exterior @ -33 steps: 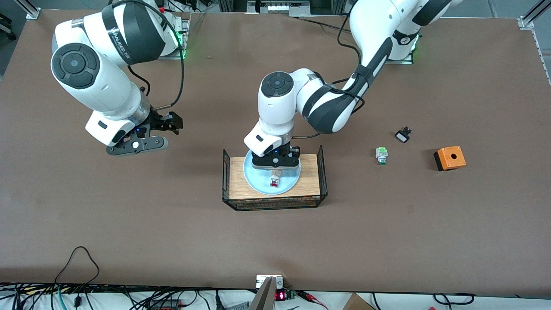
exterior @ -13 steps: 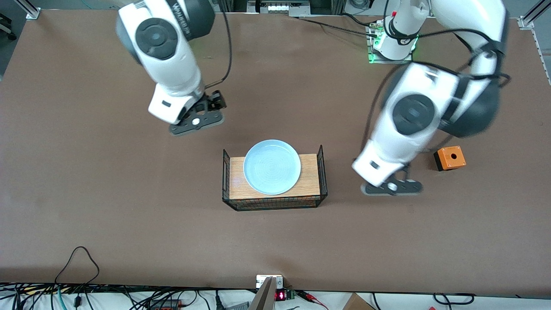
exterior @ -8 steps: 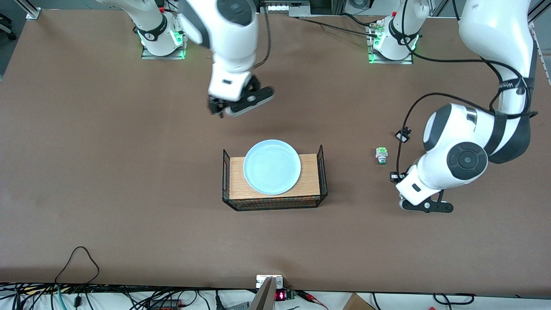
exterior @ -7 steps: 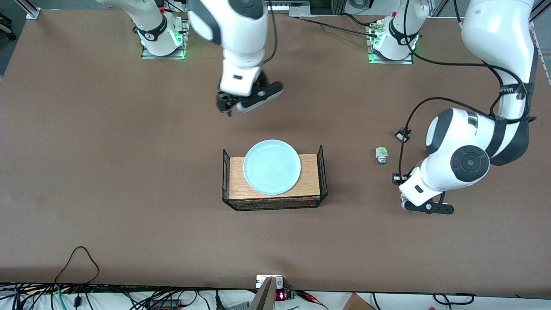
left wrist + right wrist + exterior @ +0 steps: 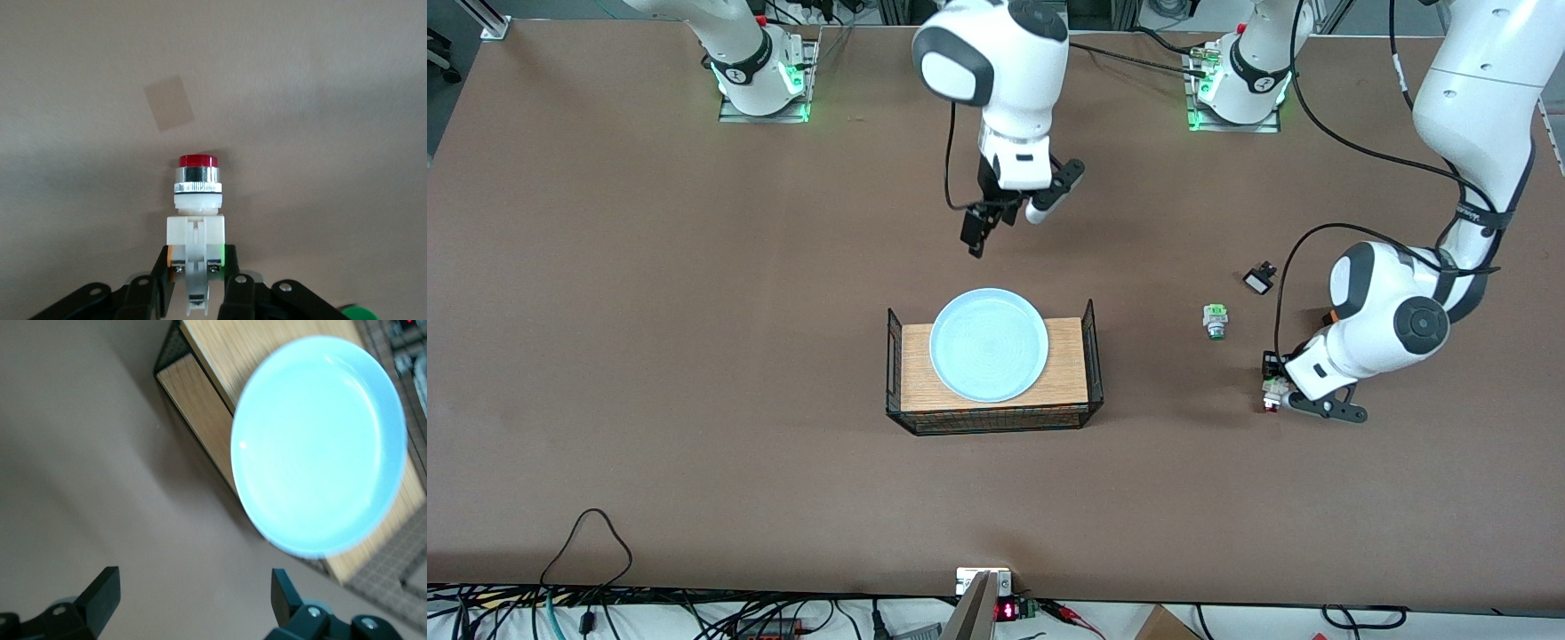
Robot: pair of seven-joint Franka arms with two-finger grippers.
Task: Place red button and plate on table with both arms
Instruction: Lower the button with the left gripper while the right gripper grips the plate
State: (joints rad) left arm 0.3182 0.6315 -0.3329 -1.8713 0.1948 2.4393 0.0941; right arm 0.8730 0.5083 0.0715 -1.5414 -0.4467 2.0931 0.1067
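Observation:
The red button (image 5: 1271, 396), whitish with a red cap, is held in my left gripper (image 5: 1272, 389), low over the brown table (image 5: 694, 400) toward the left arm's end. In the left wrist view the fingers (image 5: 161, 270) are shut on its white body (image 5: 197, 230), red cap pointing away from my left gripper (image 5: 198, 270). The light-blue plate (image 5: 989, 345) lies on the small wood board (image 5: 1065, 360). My right gripper (image 5: 980, 233) hangs open and empty over the table, beside the plate. In the right wrist view the plate (image 5: 319, 447) lies ahead of my right gripper (image 5: 193, 593).
The board has black wire ends (image 5: 892, 356). A green-capped switch (image 5: 1215, 321) and a small black part (image 5: 1259, 280) lie on the table close to my left gripper. A sliver of the orange box (image 5: 1328, 314) shows under the left arm.
My left arm carried the red button off the plate to the left arm's end and lowered it. My right arm swung in toward the middle, near the plate.

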